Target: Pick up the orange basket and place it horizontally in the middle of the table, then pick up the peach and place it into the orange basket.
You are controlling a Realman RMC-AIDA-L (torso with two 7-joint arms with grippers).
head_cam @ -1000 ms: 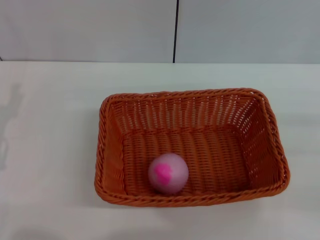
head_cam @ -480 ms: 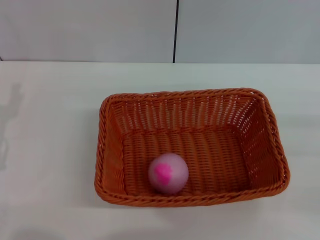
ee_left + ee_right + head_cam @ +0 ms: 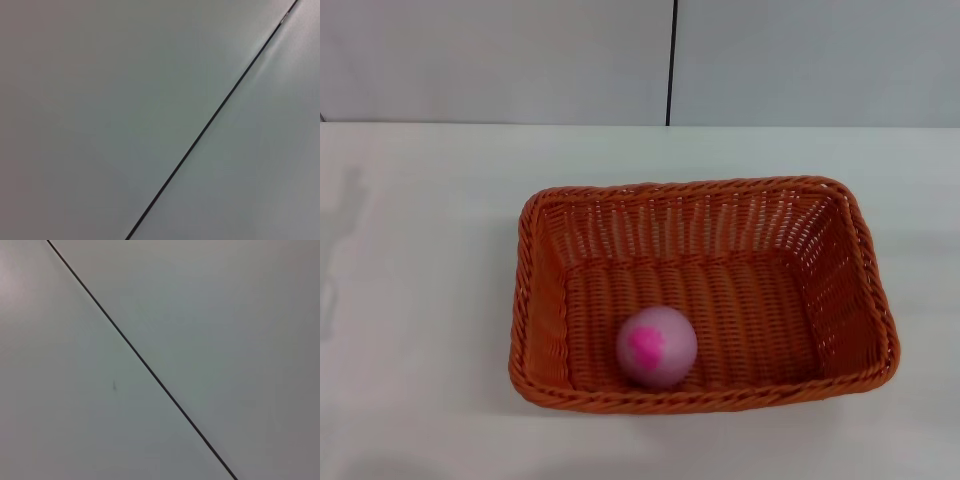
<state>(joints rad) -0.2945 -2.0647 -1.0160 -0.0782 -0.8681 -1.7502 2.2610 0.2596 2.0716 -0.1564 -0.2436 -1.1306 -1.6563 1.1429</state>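
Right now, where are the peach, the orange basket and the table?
peach (image 3: 656, 346), head view, its pink top.
orange basket (image 3: 705, 187), head view, far braided rim.
table (image 3: 420, 260), head view, bare white surface.

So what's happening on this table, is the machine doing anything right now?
Nothing is being handled at this moment. The orange basket sits lengthwise across the middle of the white table, and the peach rests inside it, near the front wall. Neither arm nor claw appears in the head view, and both wrist cameras show only a pale wall panel with a dark seam. The job looks finished.
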